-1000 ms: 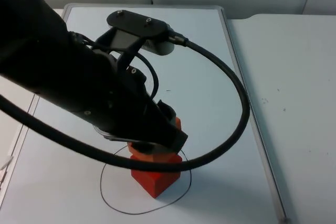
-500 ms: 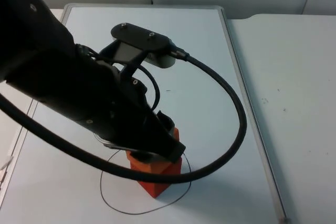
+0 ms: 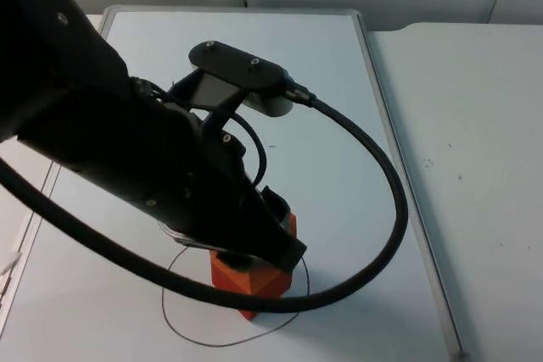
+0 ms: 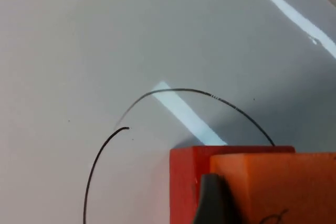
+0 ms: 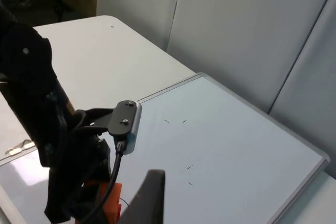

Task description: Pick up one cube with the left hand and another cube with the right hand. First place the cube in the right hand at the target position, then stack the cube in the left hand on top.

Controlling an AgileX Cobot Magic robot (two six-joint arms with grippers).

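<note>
A red cube [image 3: 251,287] rests on the table inside a hand-drawn black ring [image 3: 182,331]. My left arm reaches over it, and the left gripper [image 3: 254,253] is shut on an orange cube [image 3: 289,225] that sits right on top of the red one. In the left wrist view the orange cube [image 4: 273,187] is close up beside a black fingertip [image 4: 210,198], the red cube [image 4: 182,182] shows just under and behind it, and the ring [image 4: 173,91] curves around both. My right gripper [image 5: 149,203] waits off to the side, looking across the table past the left arm.
The cubes stand on a whiteboard [image 3: 373,57] with a grey frame that lies flat on the table. The white table top [image 3: 475,167] stretches to its right. The left arm's thick black cable [image 3: 386,167] loops over the board's right half.
The left arm has come down and shifted slightly right with the orange cube. More of the red cube is now covered.
</note>
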